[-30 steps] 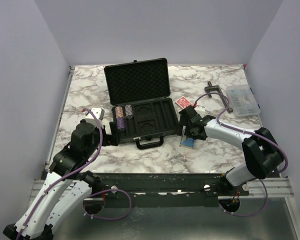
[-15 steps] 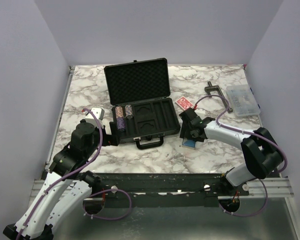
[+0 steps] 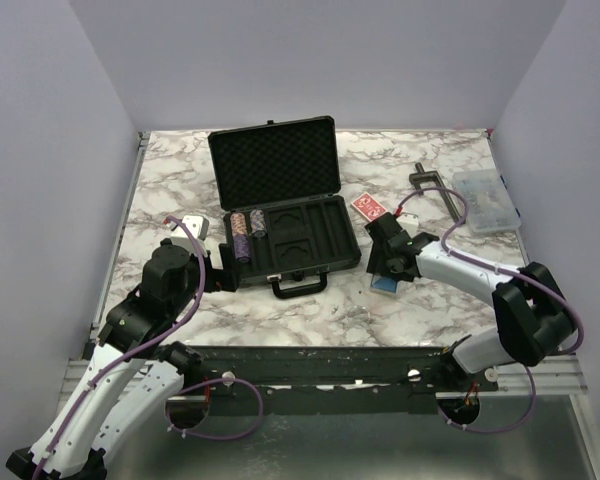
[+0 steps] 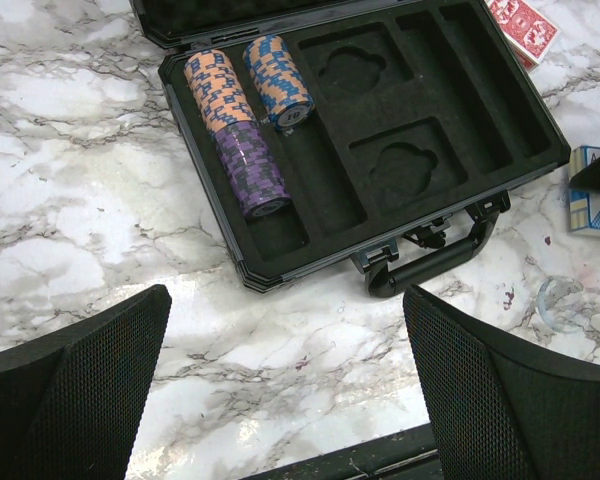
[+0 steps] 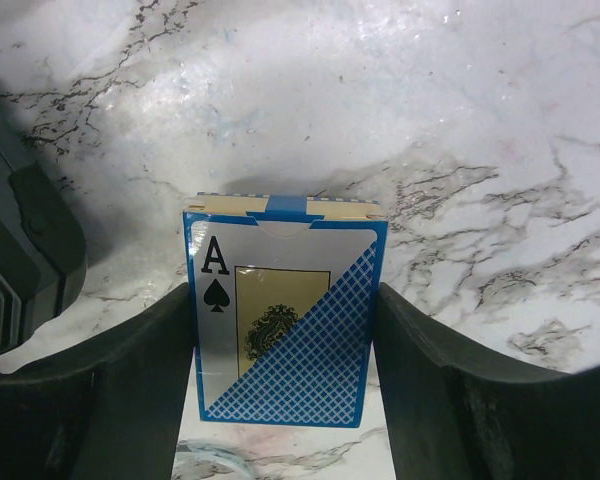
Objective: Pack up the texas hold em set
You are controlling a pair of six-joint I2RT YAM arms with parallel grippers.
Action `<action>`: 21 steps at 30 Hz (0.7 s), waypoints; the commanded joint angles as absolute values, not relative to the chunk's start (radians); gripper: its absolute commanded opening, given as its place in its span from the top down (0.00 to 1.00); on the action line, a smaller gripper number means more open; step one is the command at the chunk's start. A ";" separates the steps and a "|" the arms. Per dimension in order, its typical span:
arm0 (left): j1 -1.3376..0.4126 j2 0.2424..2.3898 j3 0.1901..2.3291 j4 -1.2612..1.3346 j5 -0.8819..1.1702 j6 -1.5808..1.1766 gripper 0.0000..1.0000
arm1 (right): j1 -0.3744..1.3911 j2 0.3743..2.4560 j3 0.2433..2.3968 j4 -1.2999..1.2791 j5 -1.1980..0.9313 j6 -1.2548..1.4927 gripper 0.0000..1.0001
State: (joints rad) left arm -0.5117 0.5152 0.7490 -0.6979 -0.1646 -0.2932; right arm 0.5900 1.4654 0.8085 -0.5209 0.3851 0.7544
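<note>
Blue cardboard card deck (image 5: 285, 340), beside the open black foam-lined case (image 4: 380, 120), sits pinched in the right gripper (image 5: 283, 300) (contact on both sides); left gripper (image 4: 285, 300) wide open, empty.

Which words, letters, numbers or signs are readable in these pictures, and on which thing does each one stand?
"A", with a black spade sign under it: on the front of the blue card deck.
Mark on the end of the blue chip stack: too blurred to read.
Red card deck: pattern only, no readable text.
</note>
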 commanded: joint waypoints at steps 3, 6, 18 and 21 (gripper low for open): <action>-0.511 0.505 0.739 -0.693 -0.143 -0.282 0.02 | 0.580 1.426 0.825 -0.545 0.428 0.751 0.40; -0.511 0.505 0.739 -0.693 -0.143 -0.282 0.02 | 0.580 1.420 0.825 -0.546 0.426 0.755 0.40; -0.511 0.502 0.739 -0.693 -0.139 -0.282 0.01 | 0.579 1.454 0.799 -0.509 0.368 0.778 0.19; -0.511 0.503 0.739 -0.693 -0.138 -0.281 0.02 | 0.578 1.460 0.801 -0.512 0.369 0.781 0.06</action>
